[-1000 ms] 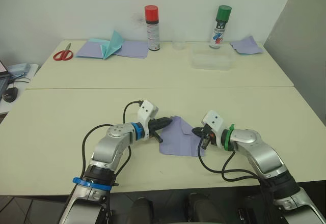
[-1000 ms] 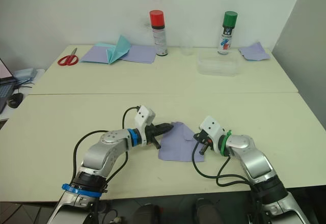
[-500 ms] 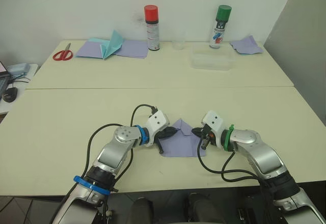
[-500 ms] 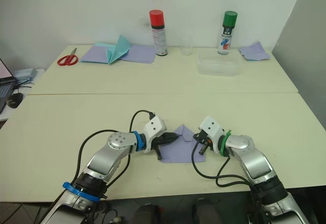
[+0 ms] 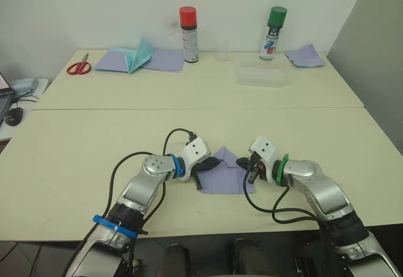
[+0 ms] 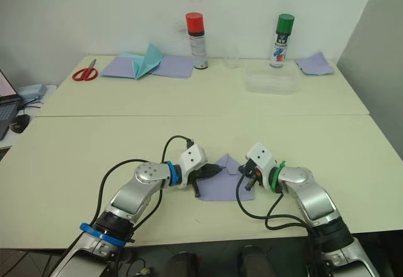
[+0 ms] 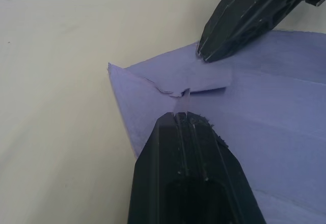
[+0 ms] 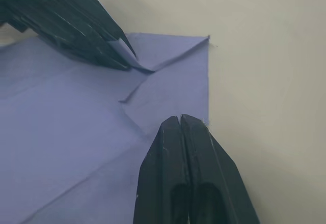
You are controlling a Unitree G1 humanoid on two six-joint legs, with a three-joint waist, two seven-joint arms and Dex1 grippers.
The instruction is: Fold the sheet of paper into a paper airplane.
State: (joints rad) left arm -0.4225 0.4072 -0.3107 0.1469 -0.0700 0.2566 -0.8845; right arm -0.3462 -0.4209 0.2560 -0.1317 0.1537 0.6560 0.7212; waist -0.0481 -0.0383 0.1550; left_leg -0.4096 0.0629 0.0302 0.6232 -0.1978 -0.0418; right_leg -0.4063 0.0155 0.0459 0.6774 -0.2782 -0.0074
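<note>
Left claw (image 5: 213, 163), clenched, pinches a small raised flap of the sheet of paper (image 5: 228, 177), which we see lying on the near counter (image 5: 75, 163), while the right claw (image 5: 244, 162), fingers pressed together, rests its tip on the paper's edge.

Both arms bend inward, low over the tabletop (image 5: 75, 138); left end effector (image 5: 215, 162) and right end effector (image 5: 242, 162) closed, tips facing.
</note>
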